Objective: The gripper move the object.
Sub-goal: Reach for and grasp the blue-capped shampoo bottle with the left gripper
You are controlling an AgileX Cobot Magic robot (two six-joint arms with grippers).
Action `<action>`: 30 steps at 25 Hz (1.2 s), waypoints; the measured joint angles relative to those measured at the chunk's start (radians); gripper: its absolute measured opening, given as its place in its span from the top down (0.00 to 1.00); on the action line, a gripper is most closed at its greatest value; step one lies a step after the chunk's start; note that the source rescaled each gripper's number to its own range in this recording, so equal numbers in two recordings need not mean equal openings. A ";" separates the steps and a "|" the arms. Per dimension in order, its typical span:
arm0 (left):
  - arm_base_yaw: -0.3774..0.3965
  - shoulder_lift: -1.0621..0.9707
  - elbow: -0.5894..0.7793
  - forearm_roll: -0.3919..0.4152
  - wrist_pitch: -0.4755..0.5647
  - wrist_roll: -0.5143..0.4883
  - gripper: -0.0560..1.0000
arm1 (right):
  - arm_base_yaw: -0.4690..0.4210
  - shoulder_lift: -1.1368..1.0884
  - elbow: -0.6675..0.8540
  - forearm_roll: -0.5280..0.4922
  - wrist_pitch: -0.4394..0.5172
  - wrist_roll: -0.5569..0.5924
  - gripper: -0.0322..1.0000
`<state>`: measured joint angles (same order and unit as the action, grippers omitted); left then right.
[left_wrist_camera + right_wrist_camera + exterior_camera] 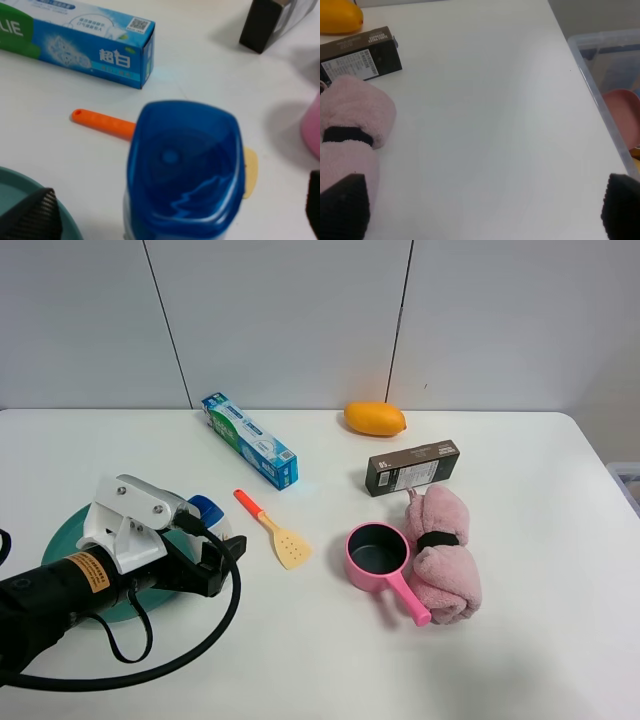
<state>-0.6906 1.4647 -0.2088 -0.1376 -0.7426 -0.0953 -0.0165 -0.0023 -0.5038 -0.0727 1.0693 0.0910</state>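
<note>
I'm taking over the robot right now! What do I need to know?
Left gripper: open, one finger on each side of the bottle, not touching it.
Right gripper: open, empty, near the pink towel.
Bottle: upright by the plate; its base is hidden, so I can't tell if it stands on the plate.
Done: left gripper is lined up on the bottle.
Left: close, lift and move it.
</note>
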 joint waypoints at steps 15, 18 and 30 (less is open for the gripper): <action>0.000 0.000 0.000 0.000 0.000 -0.003 0.00 | 0.000 0.000 0.000 0.000 0.000 0.000 0.00; 0.000 0.000 0.000 0.000 0.000 -0.003 0.00 | 0.000 0.000 0.000 0.000 0.000 0.000 0.00; 0.000 0.000 -0.013 0.000 0.000 -0.002 0.00 | 0.000 0.000 0.000 0.000 0.000 0.000 0.00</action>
<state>-0.6906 1.4647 -0.2216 -0.1376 -0.7426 -0.0969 -0.0165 -0.0023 -0.5038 -0.0727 1.0693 0.0910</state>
